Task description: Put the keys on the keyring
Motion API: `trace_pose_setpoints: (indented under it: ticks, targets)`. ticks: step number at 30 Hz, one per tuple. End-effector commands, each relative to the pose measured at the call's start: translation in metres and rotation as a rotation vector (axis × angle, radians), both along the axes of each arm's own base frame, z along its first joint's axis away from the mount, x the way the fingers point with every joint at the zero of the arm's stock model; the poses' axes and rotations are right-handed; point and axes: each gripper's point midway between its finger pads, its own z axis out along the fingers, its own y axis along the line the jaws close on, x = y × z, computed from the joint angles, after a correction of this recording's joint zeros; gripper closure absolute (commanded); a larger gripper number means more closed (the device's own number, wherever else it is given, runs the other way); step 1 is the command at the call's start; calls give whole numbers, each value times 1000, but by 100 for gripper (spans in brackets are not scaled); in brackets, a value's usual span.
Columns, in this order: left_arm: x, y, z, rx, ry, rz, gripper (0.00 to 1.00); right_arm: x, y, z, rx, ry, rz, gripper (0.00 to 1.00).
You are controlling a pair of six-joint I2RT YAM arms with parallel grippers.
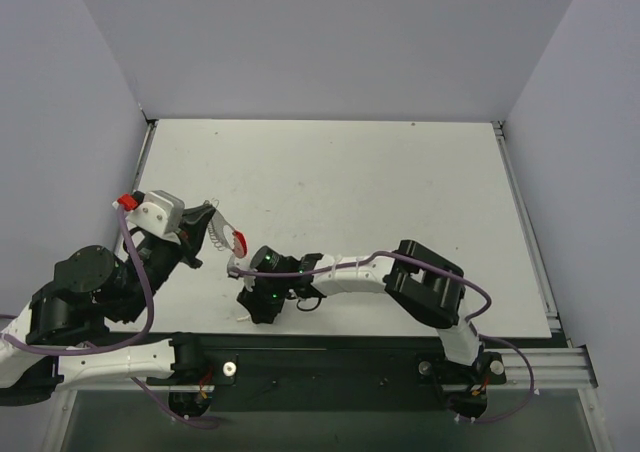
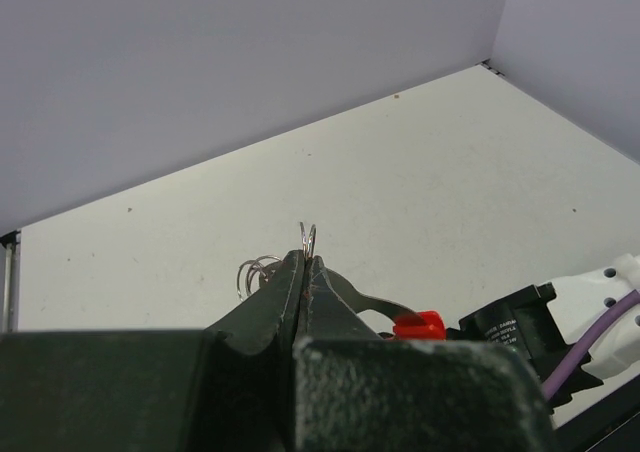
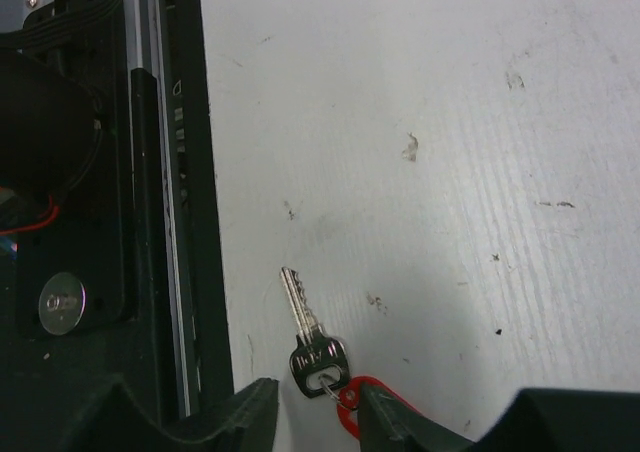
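White tabletop (image 1: 400, 182), grey walls round it. Key (image 3: 308, 324) lies flat by the table's near edge, just beside the black rail (image 3: 190, 272). Its blade points away from the right gripper (image 3: 318, 400), and the head end with its red tab (image 3: 352, 404) sits in the gap between the fingers (image 3: 255, 412). Jaws stand part-way apart either side of the head, nothing pinched yet. It looks lined up to take the key by the head, leaving the blade free. Keyring (image 2: 308, 236) looks lifted clear of the table: the left gripper (image 2: 304, 264) is clamped tight on its thin wire loop, with more loops sticking out to one side and the red band (image 1: 238, 240) hanging off the tip toward the right arm. Probably held up as a fixed target for bringing the key over. The two grippers are near each other, not touching.
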Motion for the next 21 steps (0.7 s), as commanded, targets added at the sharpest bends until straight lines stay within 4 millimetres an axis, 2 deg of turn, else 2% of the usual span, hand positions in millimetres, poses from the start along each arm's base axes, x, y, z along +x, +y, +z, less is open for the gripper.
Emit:
trace_pose_setpoints:
  ticks: [1,2,3,6,9,10,12,13,15,16,17,18,19,20,21]
  targets:
    - [-1,0,22,-73,-21,-8,100,1,16,-8,2,-32,-12,67]
    - [-1,1,24,-77,-21,-8,100,3,16,-10,-3,-38,-23,71]
    - [-1,1,24,-77,-21,-8,100,6,15,-14,-14,-53,-48,80]
    - [-1,-1,24,-72,-19,-10,100,14,16,-20,-17,-74,-100,100]
    - [-1,-2,24,-71,-18,-14,100,22,12,-10,27,-89,-144,100]
    - [-1,-2,23,-69,-18,-16,100,25,3,-5,42,-78,-176,100]
    - [-2,-4,23,-69,-17,-22,100,31,0,7,79,-73,-206,100]
    - [-2,-5,22,-63,-19,-26,100,32,-3,22,115,-64,-221,100]
    - [-2,-7,23,-65,-23,-35,100,36,-17,24,128,-50,-251,100]
    - [-3,-9,24,-67,-30,-44,100,38,-20,38,158,-48,-265,100]
    - [-4,-11,24,-67,-33,-55,100,40,-31,35,147,-41,-281,100]
    - [-4,-12,25,-70,-38,-64,100,41,-35,49,179,-43,-289,100]
    - [-7,-15,28,-78,-48,-93,100,42,-39,56,192,-40,-296,100]
    - [-8,-17,28,-79,-56,-107,100,40,-50,51,180,-26,-309,100]
    - [-10,-18,30,-82,-63,-121,100,46,-56,70,222,-36,-329,100]
